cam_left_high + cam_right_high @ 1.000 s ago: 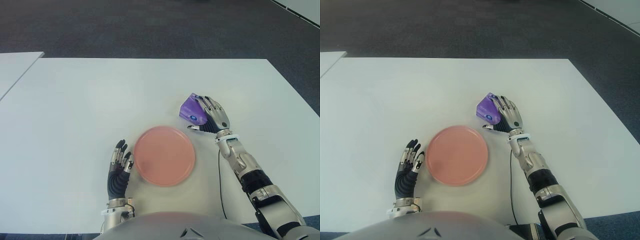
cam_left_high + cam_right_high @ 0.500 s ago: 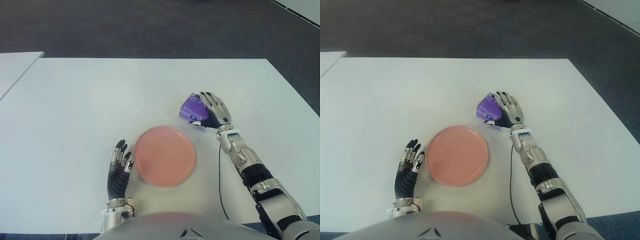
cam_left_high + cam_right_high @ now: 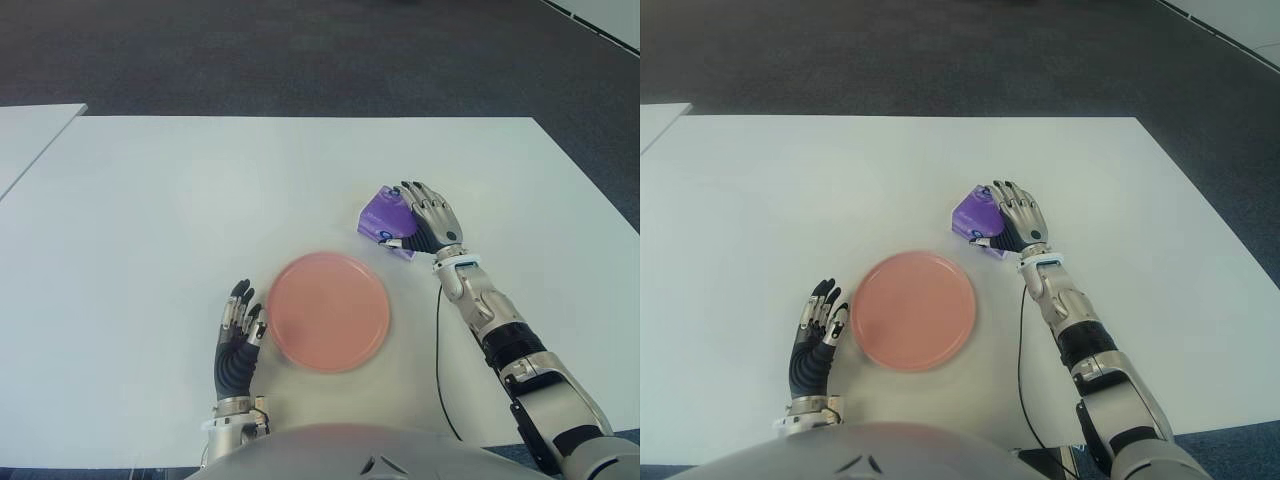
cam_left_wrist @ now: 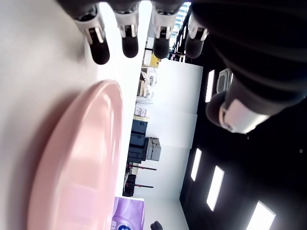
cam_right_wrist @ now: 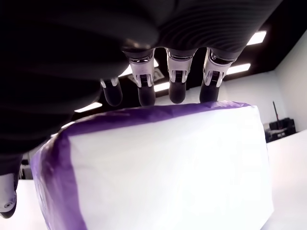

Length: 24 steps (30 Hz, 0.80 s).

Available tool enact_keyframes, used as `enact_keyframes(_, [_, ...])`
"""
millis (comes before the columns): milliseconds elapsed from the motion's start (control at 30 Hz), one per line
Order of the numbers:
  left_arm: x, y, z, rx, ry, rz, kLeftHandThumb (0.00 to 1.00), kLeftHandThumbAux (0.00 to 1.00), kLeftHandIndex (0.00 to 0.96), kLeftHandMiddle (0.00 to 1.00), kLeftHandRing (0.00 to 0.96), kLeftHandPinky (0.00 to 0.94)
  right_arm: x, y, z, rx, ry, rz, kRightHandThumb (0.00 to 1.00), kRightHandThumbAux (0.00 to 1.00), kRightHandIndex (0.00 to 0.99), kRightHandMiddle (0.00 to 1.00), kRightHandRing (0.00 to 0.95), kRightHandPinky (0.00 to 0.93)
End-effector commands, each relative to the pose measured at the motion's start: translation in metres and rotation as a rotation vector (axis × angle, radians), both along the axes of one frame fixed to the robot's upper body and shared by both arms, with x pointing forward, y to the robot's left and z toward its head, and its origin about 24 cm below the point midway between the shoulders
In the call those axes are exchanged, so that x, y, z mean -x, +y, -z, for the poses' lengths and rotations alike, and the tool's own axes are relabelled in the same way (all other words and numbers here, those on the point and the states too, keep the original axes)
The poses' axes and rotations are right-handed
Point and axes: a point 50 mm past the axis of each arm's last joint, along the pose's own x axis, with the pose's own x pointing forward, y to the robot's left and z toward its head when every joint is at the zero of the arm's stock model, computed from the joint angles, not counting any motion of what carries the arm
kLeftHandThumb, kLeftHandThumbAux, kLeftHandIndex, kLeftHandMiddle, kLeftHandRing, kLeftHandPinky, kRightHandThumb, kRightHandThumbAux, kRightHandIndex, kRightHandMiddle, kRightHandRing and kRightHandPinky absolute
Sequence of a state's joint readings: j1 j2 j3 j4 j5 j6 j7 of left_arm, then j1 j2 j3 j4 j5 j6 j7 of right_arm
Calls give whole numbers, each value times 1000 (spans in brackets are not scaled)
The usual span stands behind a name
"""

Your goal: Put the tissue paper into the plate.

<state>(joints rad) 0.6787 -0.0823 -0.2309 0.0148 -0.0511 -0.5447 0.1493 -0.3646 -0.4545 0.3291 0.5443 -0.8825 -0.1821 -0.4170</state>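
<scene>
- Tissue paper (image 3: 384, 219), a purple pack, sits on the white table (image 3: 200, 200) just beyond the pink plate (image 3: 327, 311), toward our right side, not in it.
- Our right hand (image 3: 424, 224) is on the pack; in the right wrist view its fingers (image 5: 175, 81) reach over the far edge, still open, so we judge the grasp not yet made.
- Our left hand (image 3: 237, 340) shows just left of the plate, fingers loosely extended, holding nothing.
- What remains, in our judgement: grasping and lifting the pack, carrying it over the plate, and letting go.
</scene>
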Motion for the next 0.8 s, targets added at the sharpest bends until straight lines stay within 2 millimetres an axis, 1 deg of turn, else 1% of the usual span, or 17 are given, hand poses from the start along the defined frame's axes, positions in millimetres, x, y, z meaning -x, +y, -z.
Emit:
enact_keyframes(33, [12,-7,21,52,153,-41,103,560,18,38,0,0,-3,0,2,9,21,8,268,517,0,0,0,0])
enact_keyframes(567, [12,-8,21,51,140,-48,111,550,16,33,0,0,-10,4,3,19,34,-2,300,529,0,7,0,0])
enact_keyframes(800, [13,-8,19,19,134,-33,107,561,8,27,0,0,-9,6,15,18,58,1,301,533,0,14,0,0])
